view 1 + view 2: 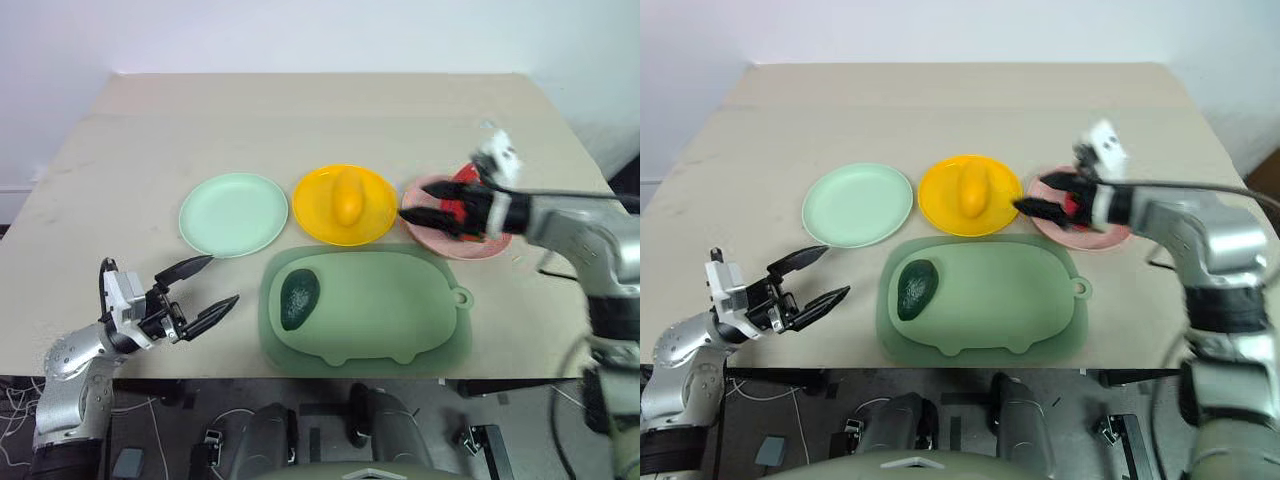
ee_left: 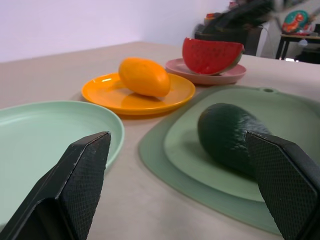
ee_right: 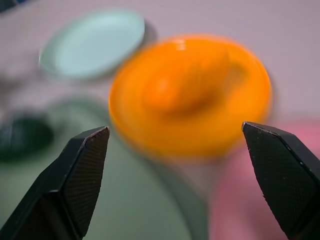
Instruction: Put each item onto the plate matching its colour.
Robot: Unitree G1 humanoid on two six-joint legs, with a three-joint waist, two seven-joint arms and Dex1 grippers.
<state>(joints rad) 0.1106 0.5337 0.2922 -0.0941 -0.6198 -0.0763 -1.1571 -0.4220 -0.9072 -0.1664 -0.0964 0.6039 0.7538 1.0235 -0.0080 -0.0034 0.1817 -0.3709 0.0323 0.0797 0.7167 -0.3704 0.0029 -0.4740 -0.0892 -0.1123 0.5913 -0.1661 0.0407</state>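
Observation:
The dark green avocado (image 1: 299,298) lies on the left part of a pale green mat (image 1: 400,320). Behind the mat stand three plates in a row. The mint green plate (image 1: 233,213) on the left has nothing on it. On the yellow-orange plate (image 1: 375,225) in the middle lies the yellow mango (image 1: 347,200). The red watermelon wedge (image 2: 210,55) rests on the pale pink plate (image 1: 470,247) at the right. My right gripper (image 1: 413,200) hovers open at the pink plate's left side, nothing between its fingers. My left gripper (image 1: 223,278) is open and empty, near the table's front left, pointing toward the avocado.
The beige table's front edge (image 1: 200,372) runs just below the mat. A cable (image 1: 590,197) trails from the right arm over the table's right side.

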